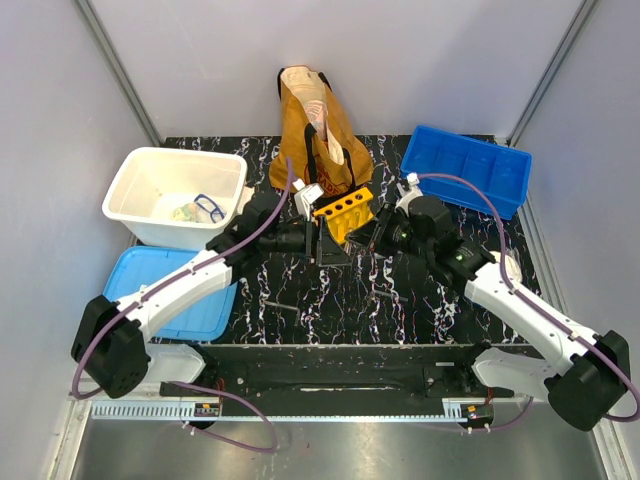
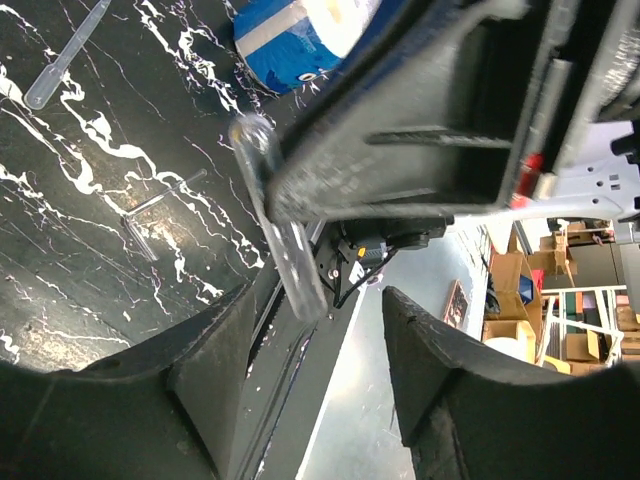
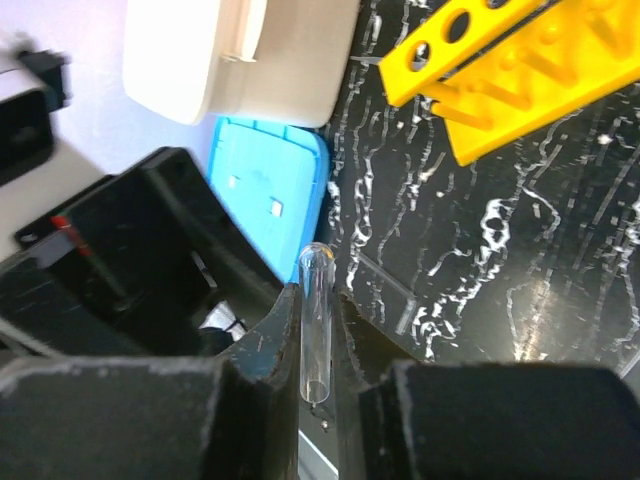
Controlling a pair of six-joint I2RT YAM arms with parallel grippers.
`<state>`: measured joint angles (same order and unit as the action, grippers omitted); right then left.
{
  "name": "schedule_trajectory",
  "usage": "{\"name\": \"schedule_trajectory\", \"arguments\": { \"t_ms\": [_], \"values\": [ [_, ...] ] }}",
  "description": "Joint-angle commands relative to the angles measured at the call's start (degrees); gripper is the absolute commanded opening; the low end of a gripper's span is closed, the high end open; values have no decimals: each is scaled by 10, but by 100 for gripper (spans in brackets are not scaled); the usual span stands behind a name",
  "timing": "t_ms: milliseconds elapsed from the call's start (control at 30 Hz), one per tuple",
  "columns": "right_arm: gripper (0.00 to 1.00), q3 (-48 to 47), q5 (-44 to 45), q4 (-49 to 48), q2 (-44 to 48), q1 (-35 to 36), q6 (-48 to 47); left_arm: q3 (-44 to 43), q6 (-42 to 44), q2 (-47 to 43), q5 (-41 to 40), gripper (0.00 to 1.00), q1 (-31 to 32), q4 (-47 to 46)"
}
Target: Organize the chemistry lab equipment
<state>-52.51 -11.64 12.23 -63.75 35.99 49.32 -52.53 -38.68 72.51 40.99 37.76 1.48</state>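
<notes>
Overhead, at mid-bench, the left pincer and right pincer are meeting nose to nose just in front of the yellow rack.

Left wrist: the left pincer is closing, and a clear tube is reaching into its gap.

Right wrist: the right pincer is pinching the tube upright. The rack is sitting beyond it on the bench.
</notes>
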Motion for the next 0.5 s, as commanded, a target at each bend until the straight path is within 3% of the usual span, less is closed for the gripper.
{"name": "schedule_trajectory", "arguments": {
  "t_ms": [0, 333, 467],
  "values": [
    [13, -6, -29, -70, -1, 14, 31, -29, -13, 24, 20, 56, 2, -61],
    [18, 23, -37, -83, 13, 15, 18, -20, 22, 30, 10, 21, 2, -39],
    [24, 15, -50, -57, 15, 15, -3, -25, 57, 21, 7, 14, 2, 0]
  ]
}}
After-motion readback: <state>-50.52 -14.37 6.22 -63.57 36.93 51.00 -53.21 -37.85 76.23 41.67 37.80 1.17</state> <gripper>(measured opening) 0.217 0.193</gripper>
